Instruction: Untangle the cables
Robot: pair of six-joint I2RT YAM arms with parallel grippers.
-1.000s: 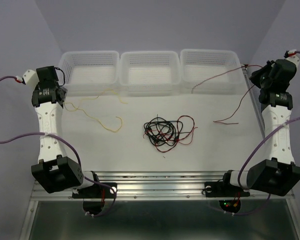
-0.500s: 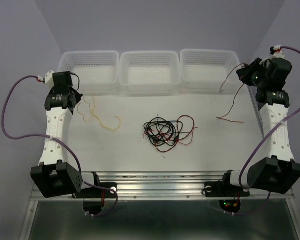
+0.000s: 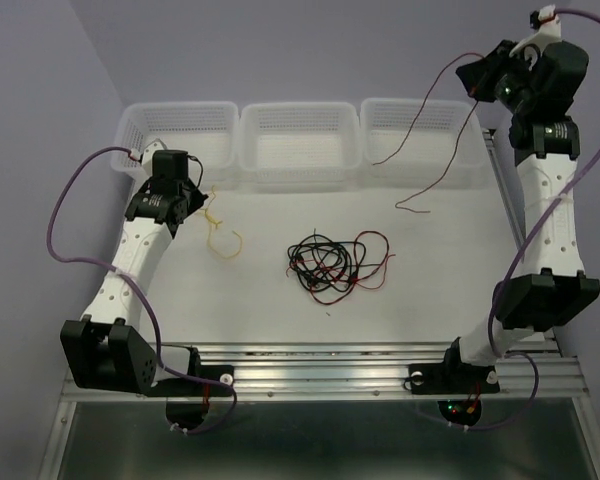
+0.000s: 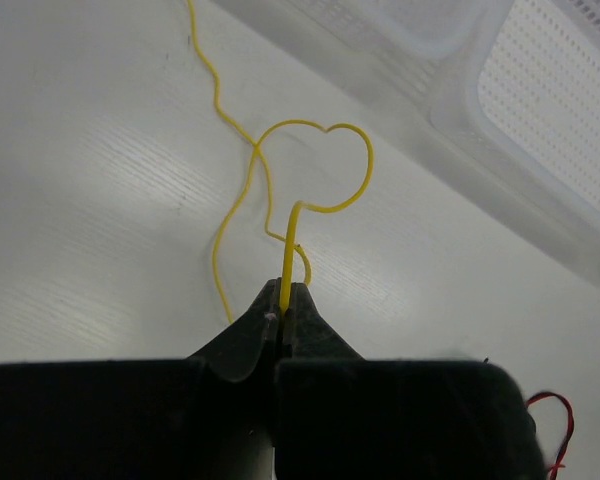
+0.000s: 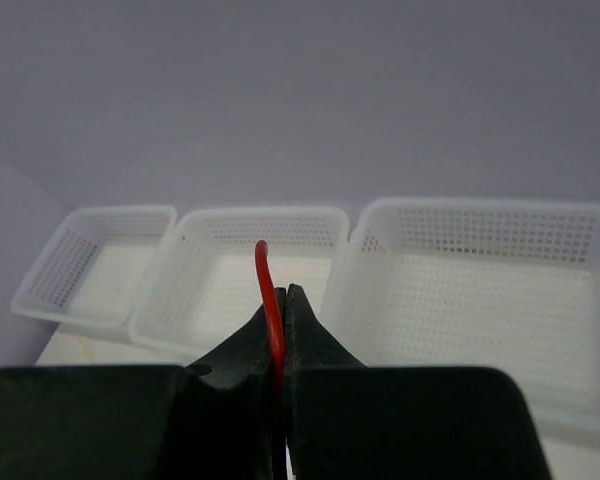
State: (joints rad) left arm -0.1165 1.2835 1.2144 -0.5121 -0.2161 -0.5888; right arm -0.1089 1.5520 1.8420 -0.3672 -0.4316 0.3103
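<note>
1. Yellow cable [image 4: 287, 255] was pinched at one end by the left gripper [image 4: 283, 305], its jaws clenched tight on the strand. The rest lay in loose loops on the white table [image 3: 460, 290] at the far left, just in front of the left basket [image 3: 180, 110].
2. A red cable [image 5: 267, 290] was clamped partway along in the right gripper [image 5: 280, 300], which was raised high over the far right corner. In the top view two lengths of the strand hung down across the right basket [image 3: 420, 103], each with a free end.
3. A knot of black and red cables [image 3: 330, 265] sat at the centre of the table, well apart from both grippers and from the two held strands.
4. The step in hand appeared to be carrying off single cables: each arm held one strand that looked clear of the knot, with the three white baskets along the far edge the likely destinations.
5. The next move would probably call for lowering each strand into a basket or laying it out apart, then opening the jaws. The slack red cable could swing and snag on a basket rim, and the yellow loops crossed themselves and might drag together. The central knot would then need a single strand picked out.
6. No brand, label or writing could be read in any view.
</note>
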